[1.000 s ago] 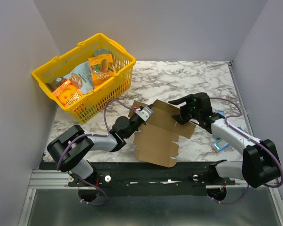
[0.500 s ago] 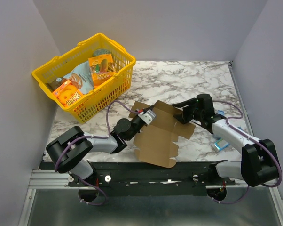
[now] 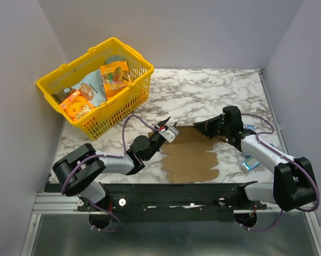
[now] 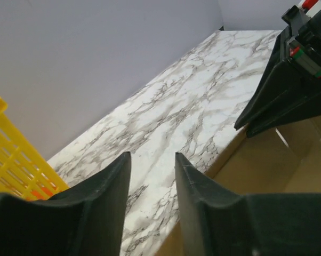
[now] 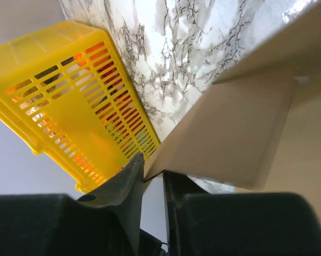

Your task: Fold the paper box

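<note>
The paper box (image 3: 192,157) is a brown cardboard sheet with its far side raised off the marble table between the two arms. My left gripper (image 3: 166,124) hovers at its far left corner, open, and in the left wrist view only the table shows between its jaws (image 4: 152,155). The sheet's edge (image 4: 262,165) lies just to the right of them. My right gripper (image 3: 201,128) sits at the sheet's far edge. In the right wrist view its jaws (image 5: 152,166) are pinched on the corner of a raised flap (image 5: 230,138).
A yellow basket (image 3: 94,80) holding printed snack packs stands at the back left and fills the left of the right wrist view (image 5: 59,96). A small blue packet (image 3: 249,164) lies beside the right forearm. Grey walls close in both sides.
The cardboard, held up off the table by my left gripper, now stays raised at its far side. The left gripper has opened and let go. The right gripper has closed on the far flap.
</note>
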`<state>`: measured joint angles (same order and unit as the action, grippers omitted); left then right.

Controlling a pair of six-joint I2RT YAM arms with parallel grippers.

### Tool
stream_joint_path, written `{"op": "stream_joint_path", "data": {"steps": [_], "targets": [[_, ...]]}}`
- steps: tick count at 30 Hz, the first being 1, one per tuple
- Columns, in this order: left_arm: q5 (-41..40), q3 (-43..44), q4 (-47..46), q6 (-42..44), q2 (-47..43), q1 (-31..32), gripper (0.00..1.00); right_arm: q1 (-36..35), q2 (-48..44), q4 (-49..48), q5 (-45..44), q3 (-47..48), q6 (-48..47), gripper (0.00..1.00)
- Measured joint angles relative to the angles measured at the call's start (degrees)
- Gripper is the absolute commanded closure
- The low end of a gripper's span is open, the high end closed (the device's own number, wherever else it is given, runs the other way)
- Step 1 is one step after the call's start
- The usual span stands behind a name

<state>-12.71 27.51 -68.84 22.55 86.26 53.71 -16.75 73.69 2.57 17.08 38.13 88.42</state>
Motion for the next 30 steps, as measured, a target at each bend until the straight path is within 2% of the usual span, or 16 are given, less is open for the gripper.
{"op": "stream_joint_path", "data": {"steps": [1, 4, 7, 14, 23, 27, 30], "targets": [[-0.2, 0.0, 0.0, 0.1, 0.0, 0.1, 0.34, 0.0, 0.0, -0.1, 0.2, 0.0, -0.1, 0.86], [-0.4, 0.0, 0.3, -0.2, 0.0, 0.3, 0.20, 0.0, 0.4, -0.5, 0.7, 0.0, 0.0, 0.95], [-0.5, 0.0, 1.2, -1.3, -0.1, 0.4, 0.16, 0.0, 1.0, -1.1, 1.0, 0.0, -0.6, 0.99], [0.6, 6.1, 14.7, -10.0, -4.1, -0.8, 0.13, 0.0, 1.7, -4.4, 1.6, 0.2, -4.6, 1.00], [5.9, 10.3, 32.6, -32.7, -13.4, -6.3, 0.16, 0.0, 1.6, -16.2, 0.2, -1.5, -13.4, 1.00], [10.4, 9.7, 38.7, -42.2, -13.5, -8.2, 0.25, 0.0, 3.2, -23.3, 0.3, -3.9, -16.2, 1.00], [13.4, 9.0, 42.0, -46.9, -13.0, -9.7, 0.27, 0.0, 5.2, -26.5, 0.3, -4.8, -17.7, 0.99]]}}
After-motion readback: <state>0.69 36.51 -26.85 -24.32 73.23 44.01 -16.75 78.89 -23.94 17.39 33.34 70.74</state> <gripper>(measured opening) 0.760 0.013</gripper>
